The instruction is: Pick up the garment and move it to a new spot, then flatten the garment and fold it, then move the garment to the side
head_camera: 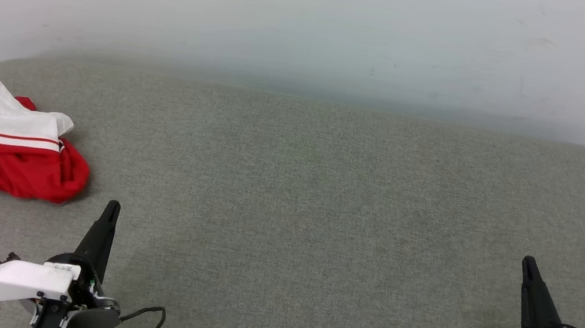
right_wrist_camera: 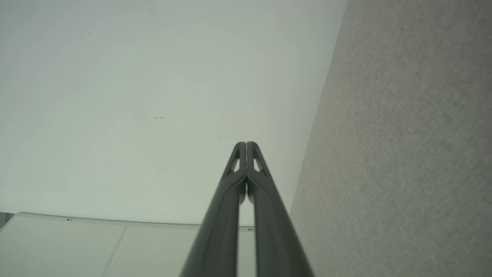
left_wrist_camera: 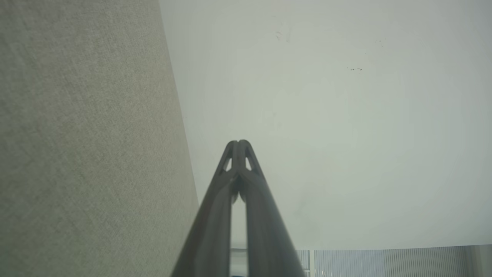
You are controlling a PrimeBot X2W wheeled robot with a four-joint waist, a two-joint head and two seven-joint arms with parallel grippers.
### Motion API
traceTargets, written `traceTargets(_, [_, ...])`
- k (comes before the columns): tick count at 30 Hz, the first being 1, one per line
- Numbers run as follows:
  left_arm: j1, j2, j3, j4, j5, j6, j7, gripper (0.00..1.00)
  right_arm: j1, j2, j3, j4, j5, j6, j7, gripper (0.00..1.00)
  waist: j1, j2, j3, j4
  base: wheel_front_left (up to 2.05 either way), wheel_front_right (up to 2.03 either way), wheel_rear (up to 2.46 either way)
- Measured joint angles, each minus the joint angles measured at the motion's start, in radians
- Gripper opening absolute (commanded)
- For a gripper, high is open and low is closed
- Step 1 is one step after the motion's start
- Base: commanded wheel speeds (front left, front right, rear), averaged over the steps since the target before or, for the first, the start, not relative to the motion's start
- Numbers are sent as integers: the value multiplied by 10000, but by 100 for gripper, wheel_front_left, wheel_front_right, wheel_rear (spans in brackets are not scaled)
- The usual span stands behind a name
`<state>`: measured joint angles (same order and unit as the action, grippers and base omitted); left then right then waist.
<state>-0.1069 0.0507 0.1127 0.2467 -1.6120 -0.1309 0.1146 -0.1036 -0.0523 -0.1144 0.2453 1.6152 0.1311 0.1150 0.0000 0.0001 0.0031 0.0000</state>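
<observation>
Garment (head_camera: 1,163) — red jersey, white sleeve with red-striped trim uppermost, crumpled in a heap at the far left edge of the grey fabric surface (head_camera: 323,193), held by nothing. Left gripper (head_camera: 111,209): near the heap's lower right side, not touching it, fingers pressed together, empty. Right gripper (head_camera: 529,264): well apart at the opposite side, fingers likewise clenched on nothing — both point toward the pale wall (head_camera: 317,14) behind the surface, scuffed at upper right.
</observation>
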Motion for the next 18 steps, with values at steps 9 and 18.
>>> traceTargets(9, [0,0,6,0,0,2,0,0,0,0,4,0,0,0,2,0,0,0,0,0,0,0,0])
traceTargets(18, [0,0,2,0,0,0,0,0,0,0,0,0,0,-2,0,0,0,-1,0,0,0,0,0])
